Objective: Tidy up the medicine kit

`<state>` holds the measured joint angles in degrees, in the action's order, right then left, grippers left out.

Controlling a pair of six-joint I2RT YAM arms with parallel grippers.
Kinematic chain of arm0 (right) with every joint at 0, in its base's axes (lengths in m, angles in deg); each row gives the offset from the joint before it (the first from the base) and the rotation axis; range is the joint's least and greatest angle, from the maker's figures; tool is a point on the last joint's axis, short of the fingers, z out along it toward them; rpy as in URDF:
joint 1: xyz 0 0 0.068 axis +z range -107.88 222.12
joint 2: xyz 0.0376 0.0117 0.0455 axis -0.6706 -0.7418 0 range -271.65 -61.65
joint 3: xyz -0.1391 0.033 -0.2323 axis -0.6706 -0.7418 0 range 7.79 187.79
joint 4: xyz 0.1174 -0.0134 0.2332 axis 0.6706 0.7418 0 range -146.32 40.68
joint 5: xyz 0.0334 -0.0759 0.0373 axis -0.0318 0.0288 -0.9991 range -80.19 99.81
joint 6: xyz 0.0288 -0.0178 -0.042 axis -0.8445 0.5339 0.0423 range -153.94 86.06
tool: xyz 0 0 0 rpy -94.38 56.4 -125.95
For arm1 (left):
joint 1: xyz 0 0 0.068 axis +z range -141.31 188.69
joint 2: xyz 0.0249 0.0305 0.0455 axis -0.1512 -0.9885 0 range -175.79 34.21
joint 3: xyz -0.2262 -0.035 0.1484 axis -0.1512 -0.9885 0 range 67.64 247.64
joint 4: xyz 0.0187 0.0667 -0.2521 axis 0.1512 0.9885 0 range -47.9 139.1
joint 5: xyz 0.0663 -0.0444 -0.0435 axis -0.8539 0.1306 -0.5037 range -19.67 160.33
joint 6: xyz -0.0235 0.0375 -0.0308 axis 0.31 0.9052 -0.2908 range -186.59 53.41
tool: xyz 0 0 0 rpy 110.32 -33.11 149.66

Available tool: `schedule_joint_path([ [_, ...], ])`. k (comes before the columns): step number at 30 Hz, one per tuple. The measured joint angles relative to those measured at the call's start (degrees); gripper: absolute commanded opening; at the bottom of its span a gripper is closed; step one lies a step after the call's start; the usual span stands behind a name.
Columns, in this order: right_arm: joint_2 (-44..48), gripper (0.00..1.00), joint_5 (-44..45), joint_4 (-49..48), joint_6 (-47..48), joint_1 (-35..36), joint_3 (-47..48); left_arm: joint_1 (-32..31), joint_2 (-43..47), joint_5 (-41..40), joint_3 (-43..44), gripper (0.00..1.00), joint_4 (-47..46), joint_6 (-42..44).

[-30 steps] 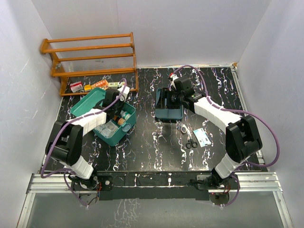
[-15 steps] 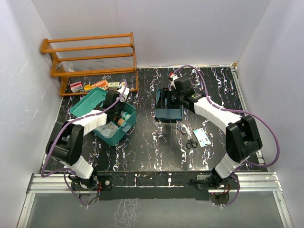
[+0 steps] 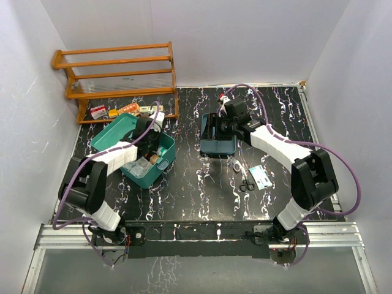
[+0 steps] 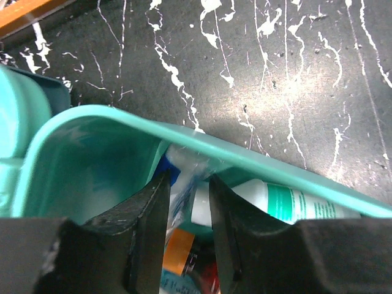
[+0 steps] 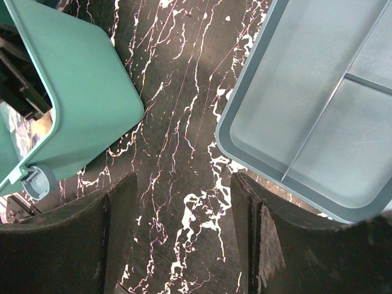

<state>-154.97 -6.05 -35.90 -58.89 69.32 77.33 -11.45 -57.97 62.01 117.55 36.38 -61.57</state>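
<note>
Right end effector (image 5: 184, 184) apart; left end effector (image 4: 188, 179), around a half-hidden packet (image 4: 187, 160) in the medicine kit (image 4: 92, 159), unclear.

Black marble-patterned table (image 3: 196, 184), white-veined. Directly on it: teal-green plastic medicine kit (image 3: 139, 177), lid open, left of centre; dark teal shallow divided tray (image 3: 218, 147) at centre; wooden slatted rack (image 3: 116, 76) at far left; black scissors (image 3: 247, 185) just beside a blue-and-white flat packet (image 3: 261, 176), on the near side of the tray, rightward.

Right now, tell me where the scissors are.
In the top view, the scissors lie on the table's right half, just left of a blue-and-white packet, nearer the front edge than the dark tray.
</note>
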Motion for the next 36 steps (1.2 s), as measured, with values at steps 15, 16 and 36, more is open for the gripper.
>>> schedule_joint_path([
  [15, 9.94, 0.61, 15.89, 2.51, -6.01, 0.0, -2.38, 0.0, 21.97, -0.04, 5.49, 0.61, 10.34, -2.69],
  [16, 10.43, 0.61, 17.66, 3.32, -6.71, 0.0, -2.64, 0.0, 23.52, 0.02, 5.86, 0.66, 11.02, -3.26],
  [36, 17.51, 0.53, 31.23, 24.59, -15.5, -1.6, -16.26, 0.04, 30.29, 12.7, 8.87, 0.99, 23.74, -19.56],
])
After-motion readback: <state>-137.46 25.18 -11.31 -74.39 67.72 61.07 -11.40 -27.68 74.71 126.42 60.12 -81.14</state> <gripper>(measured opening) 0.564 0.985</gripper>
